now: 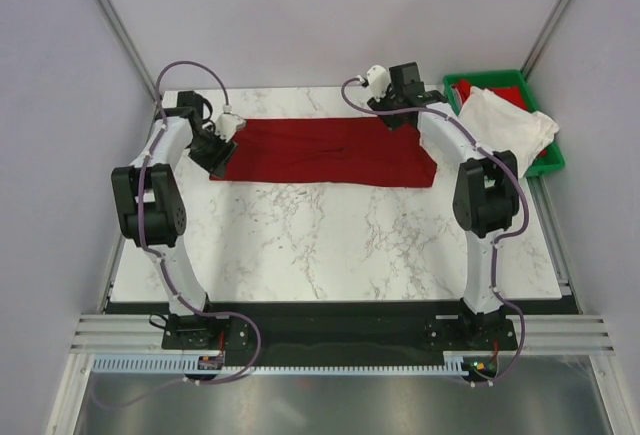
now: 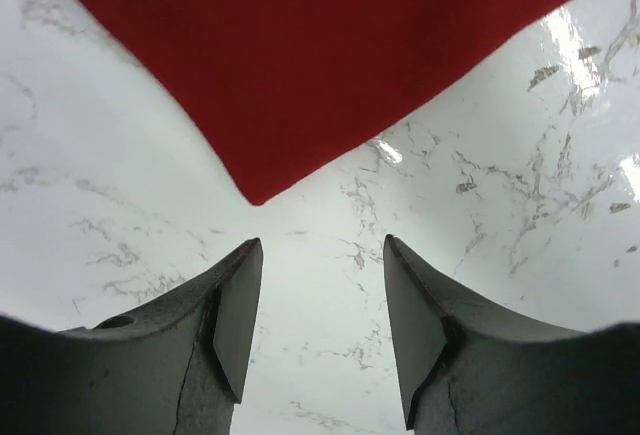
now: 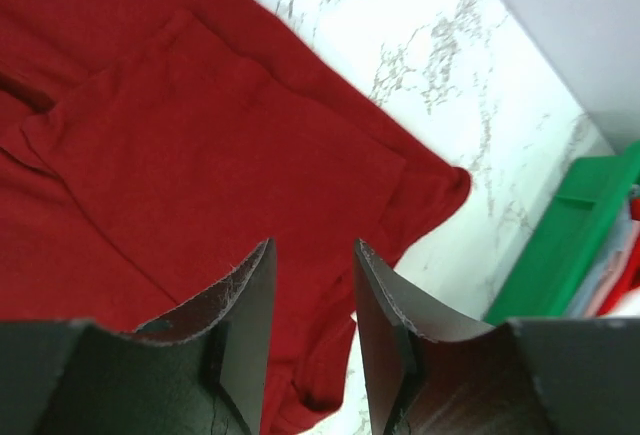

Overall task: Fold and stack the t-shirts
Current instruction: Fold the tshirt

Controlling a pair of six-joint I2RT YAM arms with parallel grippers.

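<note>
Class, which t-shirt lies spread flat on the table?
The dark red t-shirt; the off-white t-shirt sits crumpled over the green bin.

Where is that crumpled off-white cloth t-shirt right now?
In the overhead view the off-white t-shirt is heaped over the green plastic bin at the far right, just beyond the right end of the dark red cloth t-shirt.
</note>
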